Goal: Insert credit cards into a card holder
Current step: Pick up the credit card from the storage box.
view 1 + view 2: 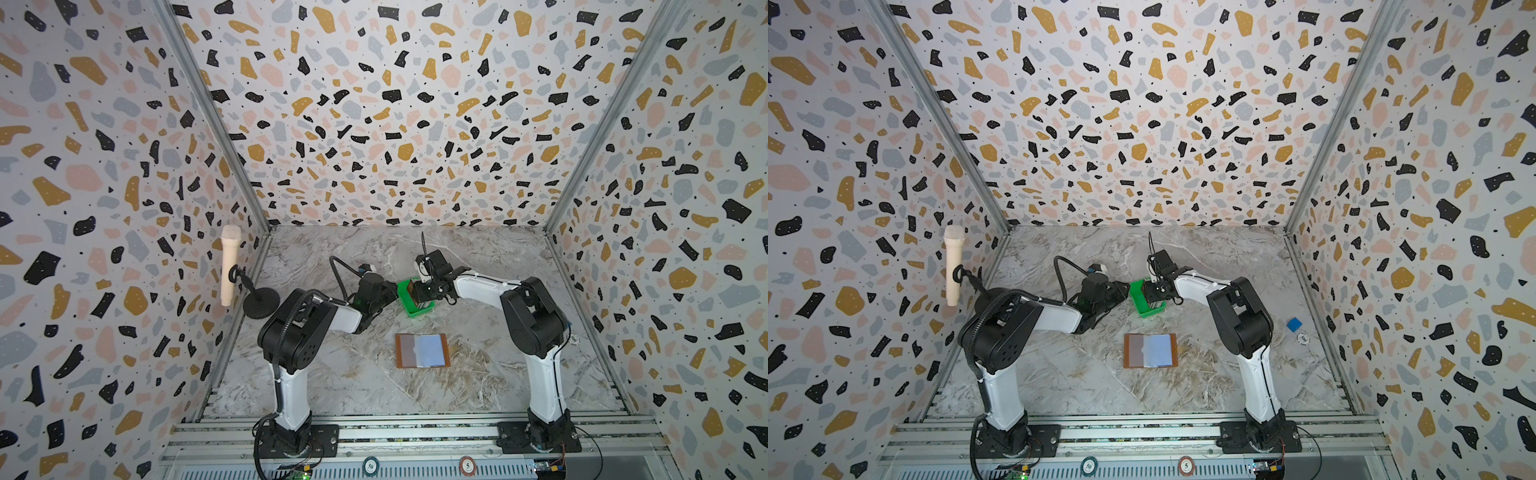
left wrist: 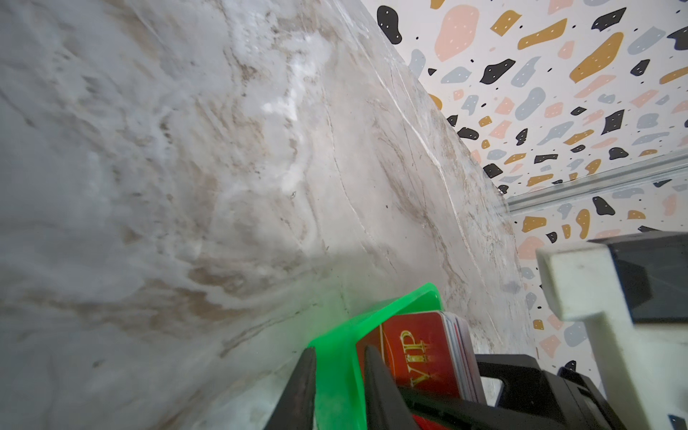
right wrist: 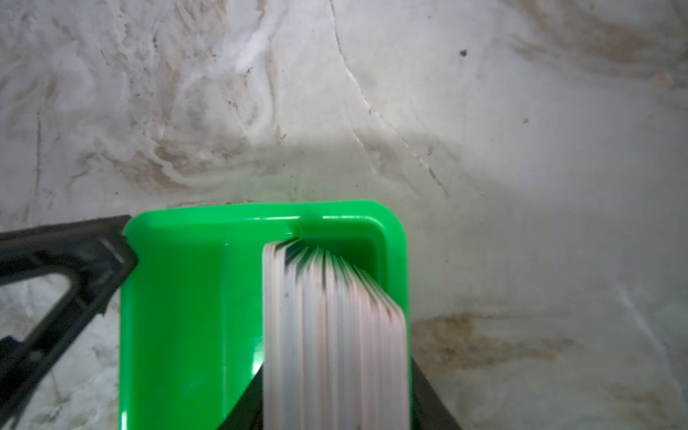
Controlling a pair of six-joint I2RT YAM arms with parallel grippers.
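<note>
R hand (image 3: 335, 372) straddles credit cards (image 3: 327, 316) in green tray (image 3: 186, 298); L hand (image 2: 338, 359) seems clamped on its wall.

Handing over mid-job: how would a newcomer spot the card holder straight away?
Start at the marble table and find the bright green tray near its middle. Just nearer the camera lies the card holder, opened flat. It alone is a brown-edged booklet showing grey and pale blue sleeves.
</note>
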